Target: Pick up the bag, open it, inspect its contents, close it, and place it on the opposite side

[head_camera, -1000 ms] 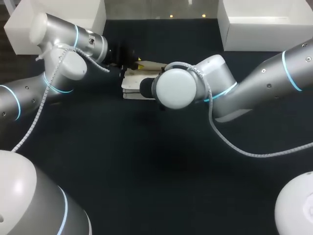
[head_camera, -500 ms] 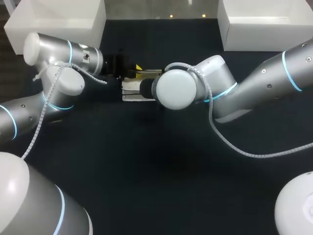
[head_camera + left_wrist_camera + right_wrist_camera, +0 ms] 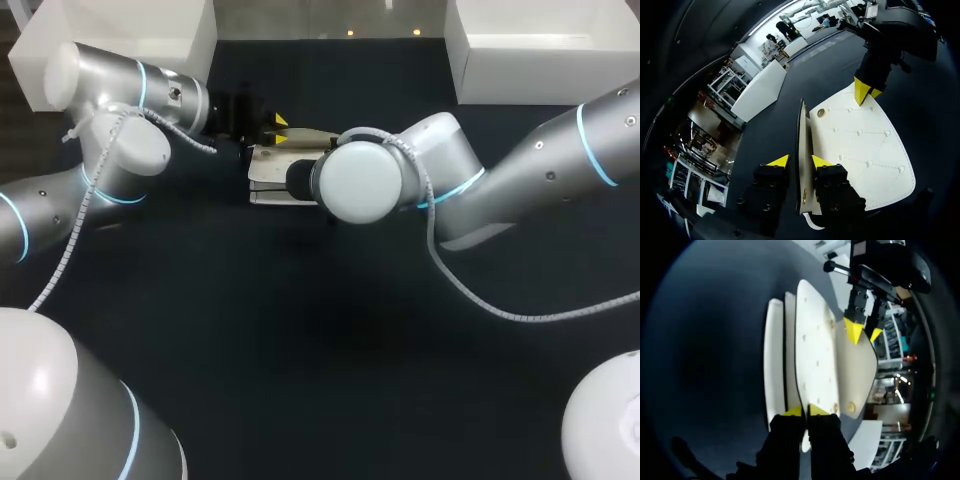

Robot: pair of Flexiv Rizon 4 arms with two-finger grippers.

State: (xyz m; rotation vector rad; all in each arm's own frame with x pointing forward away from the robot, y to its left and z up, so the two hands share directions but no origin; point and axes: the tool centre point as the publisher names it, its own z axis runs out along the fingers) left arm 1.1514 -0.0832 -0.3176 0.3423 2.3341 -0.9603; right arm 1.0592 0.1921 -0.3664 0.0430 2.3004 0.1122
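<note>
The left arm (image 3: pixel 110 150) has moved only slightly. Both yellow tips of the left hand (image 3: pixel 279 131) now show over the far-left corner of the bag (image 3: pixel 280 175), where half a second ago only one peeked out. The right arm (image 3: pixel 520 170) has not shifted.

The bag lies on the dark surface (image 3: pixel 300 320), left of centre and towards the far side, between the two hands. Its flap (image 3: pixel 802 135) stands up on edge. In the left wrist view the left hand's fingers are spread to either side of that edge, and a dark gap shows beside one of them, so it brackets the flap without clamping it. The right hand (image 3: pixel 805 410) is hidden under its own wrist from above. Its own view shows the tips pressed close together on a thin white panel at the bag's right edge.

The bag looks light and flat, built of smooth white panels. They seem stiff enough for the flap to stand unsupported, yet thin enough to flex or crease if bent hard. The smooth face may slip in a shallow pinch. The flap's free edge near the round snap (image 3: pixel 821 113) looks like the best hold for opening, with the opposite edge kept anchored.
</note>
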